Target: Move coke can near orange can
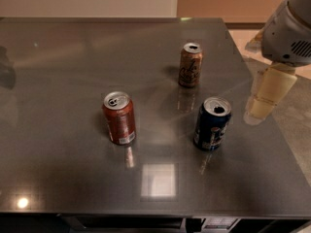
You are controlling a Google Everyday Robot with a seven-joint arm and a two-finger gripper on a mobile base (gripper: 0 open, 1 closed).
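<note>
The coke can [119, 118], red with a silver top and a small white label near its base, stands upright left of the middle of the dark table [58, 72]. The orange can [190, 65], brownish-orange with dark script, stands upright farther back and to the right. My gripper [265, 98] hangs at the right edge of the view, over the table's right side, apart from all cans and holding nothing.
A dark blue can [212, 124] with an open top stands upright right of the coke can and in front of the orange can. The table's right edge runs just beside the gripper. A bright light reflection [158, 179] lies near the front edge.
</note>
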